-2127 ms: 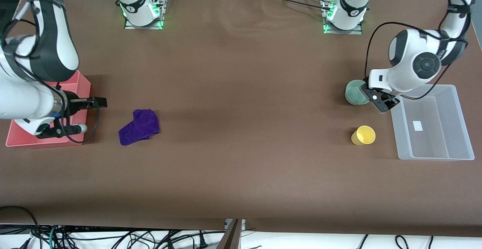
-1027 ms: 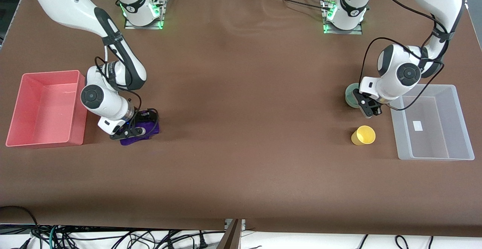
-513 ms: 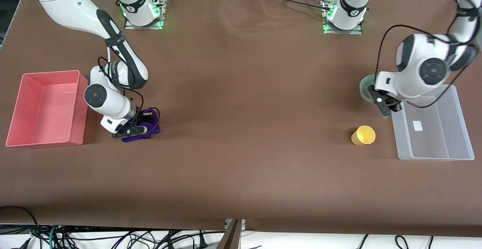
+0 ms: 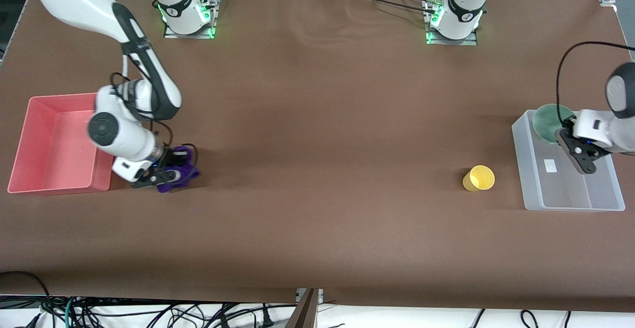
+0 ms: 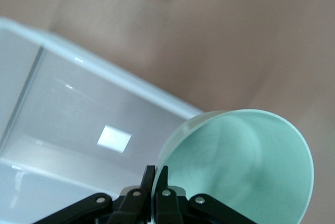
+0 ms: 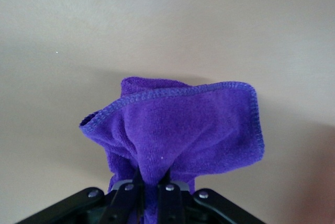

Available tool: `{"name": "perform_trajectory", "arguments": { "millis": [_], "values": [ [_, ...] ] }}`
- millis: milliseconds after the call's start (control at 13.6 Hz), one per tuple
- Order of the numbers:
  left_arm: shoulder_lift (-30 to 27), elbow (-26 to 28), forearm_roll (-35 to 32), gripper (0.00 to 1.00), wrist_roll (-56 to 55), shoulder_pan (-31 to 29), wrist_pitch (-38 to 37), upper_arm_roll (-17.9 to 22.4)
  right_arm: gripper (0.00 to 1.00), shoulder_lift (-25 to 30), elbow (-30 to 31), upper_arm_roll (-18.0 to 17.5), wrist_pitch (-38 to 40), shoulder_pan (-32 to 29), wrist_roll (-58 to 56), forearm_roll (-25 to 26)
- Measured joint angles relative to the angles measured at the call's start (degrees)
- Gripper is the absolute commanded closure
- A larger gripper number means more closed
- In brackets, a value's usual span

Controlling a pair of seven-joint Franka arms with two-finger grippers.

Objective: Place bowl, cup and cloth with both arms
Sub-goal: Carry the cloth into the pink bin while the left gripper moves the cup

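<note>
My left gripper (image 4: pixel 570 137) is shut on the rim of the pale mint-green bowl (image 4: pixel 546 122) and holds it tilted in the air over the clear bin (image 4: pixel 607 204). In the left wrist view the bowl (image 5: pixel 246 166) fills the lower right of the frame by my left gripper (image 5: pixel 155 174). My right gripper (image 4: pixel 171 168) is shut on the purple cloth (image 4: pixel 183 175), lifted just above the table beside the pink bin (image 4: pixel 30 119). The cloth (image 6: pixel 178 135) hangs from my right gripper (image 6: pixel 153 179) in the right wrist view. The yellow cup (image 4: pixel 478 178) stands on the table beside the clear bin.
The brown table (image 4: pixel 317 169) is bare through its middle. The clear bin holds only a white label (image 4: pixel 549 165). The two arm bases (image 4: pixel 449 15) stand along the edge farthest from the front camera.
My left gripper has lifted the bowl off the table and carried it over the clear bin. My right gripper came down onto the cloth, shut on it and lifted it.
</note>
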State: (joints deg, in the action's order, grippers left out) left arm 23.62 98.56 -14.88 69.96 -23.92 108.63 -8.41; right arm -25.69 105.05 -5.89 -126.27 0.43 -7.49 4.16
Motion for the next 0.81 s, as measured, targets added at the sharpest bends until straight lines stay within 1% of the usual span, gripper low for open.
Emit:
{"name": "perform_trajectory", "arguments": {
  "millis": [147,293,367,440,513,587,660,807],
  "values": [
    [4.3,-1.0,-1.5,1.0,0.3,-2.5,4.1,0.0,1.0,3.0,-5.0,2.3,10.6,-1.2,-4.6,0.1],
    [7.9,-1.1,-1.8,1.0,0.4,-4.5,7.4,0.0,1.0,5.8,-9.7,7.4,21.0,-1.8,-12.4,0.2],
    [9.6,-1.2,-1.8,1.0,0.5,-5.5,9.4,0.0,1.0,6.6,-11.5,10.7,24.5,-2.0,-17.2,0.2],
    [11.0,-1.2,-1.8,0.91,0.8,-6.4,11.4,0.0,1.0,7.0,-12.2,14.0,26.1,-2.2,-21.7,0.2],
    [12.4,-1.3,-1.8,0.47,1.3,-7.1,13.3,0.0,1.0,6.8,-12.3,16.9,26.4,-2.7,-25.8,0.2],
    [13.4,-1.4,-1.8,0.0,1.5,-7.5,14.7,0.0,1.0,6.3,-12.2,19.2,26.4,-3.4,-29.0,0.2],
    [14.0,-1.6,-1.8,0.0,1.5,-7.5,15.5,0.0,1.0,5.6,-12.2,20.9,26.4,-4.1,-31.2,0.2],
    [13.3,-2.9,-1.8,0.0,1.5,-7.5,14.7,-0.6,1.0,3.2,-11.8,22.4,26.1,-5.5,-33.3,0.2]
  ]
}}
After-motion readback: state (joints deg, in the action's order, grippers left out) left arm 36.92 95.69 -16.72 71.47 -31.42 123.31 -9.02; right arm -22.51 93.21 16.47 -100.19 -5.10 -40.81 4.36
